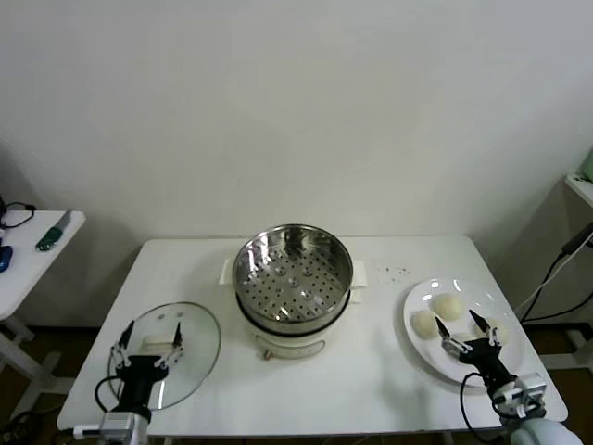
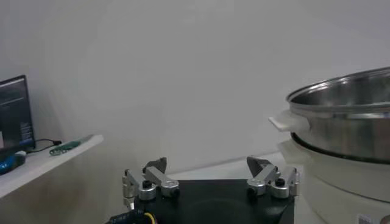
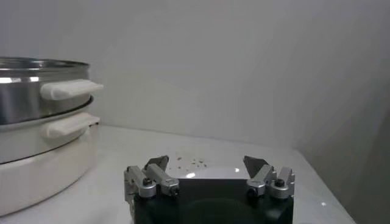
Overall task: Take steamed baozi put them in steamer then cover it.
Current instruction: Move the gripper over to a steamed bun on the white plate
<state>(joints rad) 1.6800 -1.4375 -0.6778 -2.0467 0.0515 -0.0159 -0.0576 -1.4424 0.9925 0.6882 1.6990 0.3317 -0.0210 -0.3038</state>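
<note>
The steel steamer [image 1: 293, 275] stands mid-table on its white base, its perforated tray bare; it also shows in the left wrist view [image 2: 350, 125] and the right wrist view [image 3: 36, 97]. Steamed baozi [image 1: 448, 305] lie on a white plate [image 1: 417, 345] at the right: two show plainly, two more sit partly behind my right gripper. My right gripper [image 1: 462, 328] is open above the plate's near part, its jaws wide apart in the right wrist view [image 3: 206, 164]. My left gripper [image 1: 150, 333] is open over the glass lid [image 1: 199, 348] at the front left.
A side table [image 1: 28, 260] at the far left holds small items. Dark crumbs [image 1: 398, 272] dot the table behind the plate. A second surface edge [image 1: 582, 185] and cables [image 1: 556, 269] are at the far right.
</note>
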